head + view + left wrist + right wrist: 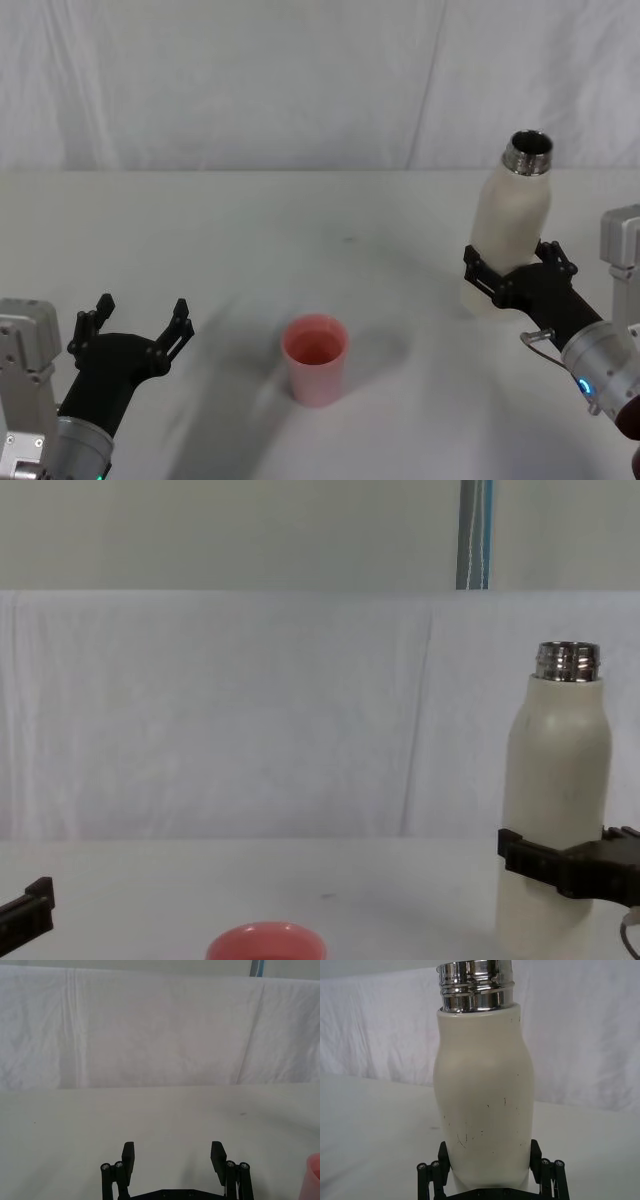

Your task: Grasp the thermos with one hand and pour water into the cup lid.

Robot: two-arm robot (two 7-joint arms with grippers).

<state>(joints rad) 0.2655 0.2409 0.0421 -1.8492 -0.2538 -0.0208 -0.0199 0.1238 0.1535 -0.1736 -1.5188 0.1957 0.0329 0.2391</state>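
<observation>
White cloth is covering the table [250,260] and hanging as a backdrop [250,710] behind it. Toward the right edge of the table, the thermos [510,225] is standing upright with its steel neck [474,985] uncapped and open at the top. The right gripper [518,268] is reaching in from the near right corner, and its two black fingers [442,1160] are closing around the lower body of the thermos, one on each side, gripping it. From the chest view, the fingers are wrapping the thermos just above its base; whether the base is resting on the table cannot be told. The pink cup lid [316,358] is sitting upright near the middle of the near edge, mouth facing up, well apart from the thermos. The left gripper [135,325] is resting at the near left corner with its fingers spread wide and holding nothing, apart from the cup lid.
</observation>
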